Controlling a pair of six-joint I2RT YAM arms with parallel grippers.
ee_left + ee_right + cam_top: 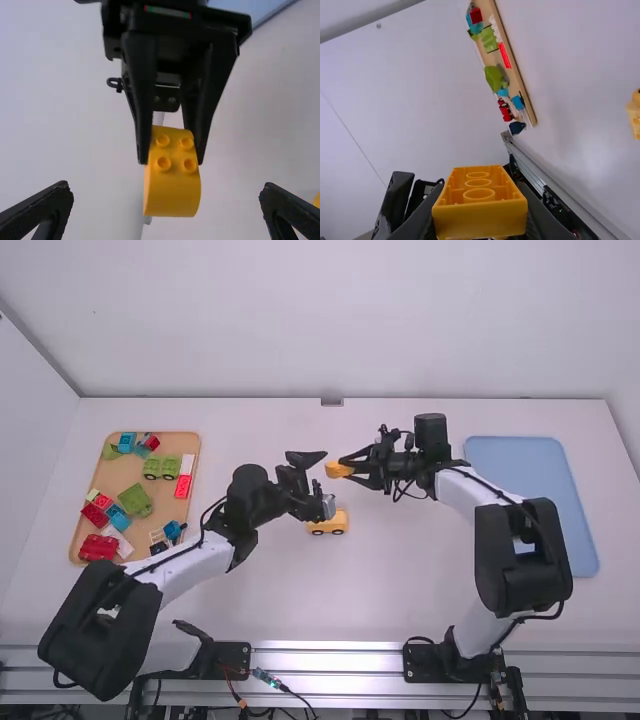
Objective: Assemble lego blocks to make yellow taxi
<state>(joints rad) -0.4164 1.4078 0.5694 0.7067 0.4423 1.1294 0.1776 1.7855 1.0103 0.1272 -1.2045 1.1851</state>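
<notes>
Two claws face each other above the surface point(400, 590). The left claw point(326, 481) is spread wide, with nothing between its fingers. The right claw point(346, 469) pinches one yellow block point(338, 470), held out between the two claws; four studs show on it in the left wrist view, and three round tubes inside its hollow side in the right wrist view. One yellow wheeled base point(328, 523) sits on the surface, nearer the arm bases than either claw, two wheels showing; in the high view the left claw's wrist camera partly covers it. Two trays: a wooden one point(170, 508) holding mixed-colour pieces, left of the left claw, and a blue one point(520, 470) right of the right claw.
</notes>
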